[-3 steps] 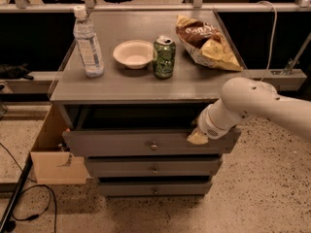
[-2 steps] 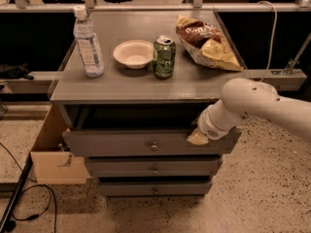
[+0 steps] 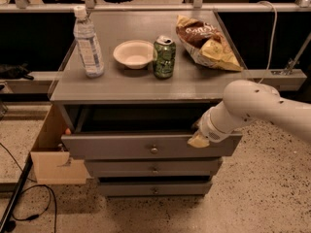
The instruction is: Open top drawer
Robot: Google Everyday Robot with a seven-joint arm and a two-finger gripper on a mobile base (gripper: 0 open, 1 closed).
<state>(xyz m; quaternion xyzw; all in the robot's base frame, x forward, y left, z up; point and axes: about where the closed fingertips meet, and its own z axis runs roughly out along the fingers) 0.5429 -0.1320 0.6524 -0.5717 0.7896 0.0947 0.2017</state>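
The top drawer (image 3: 121, 147) is the widest grey drawer, with a small round metal knob (image 3: 154, 150) at its centre. It stands pulled out from under the grey cabinet top (image 3: 146, 84), with a dark gap above its front. My gripper (image 3: 198, 139) is at the right end of the drawer's upper front edge, at the tip of my white arm (image 3: 252, 108). Two narrower grey drawers (image 3: 154, 169) sit below, each with a similar knob.
On the cabinet top stand a water bottle (image 3: 88, 43), a white bowl (image 3: 133, 53), a green can (image 3: 164, 57) and a chip bag (image 3: 206, 43). A cardboard box (image 3: 51, 152) sits on the floor at the cabinet's left. A cable (image 3: 29, 205) lies at lower left.
The top drawer has come out slightly further, and my gripper has moved with its right front edge toward the camera.
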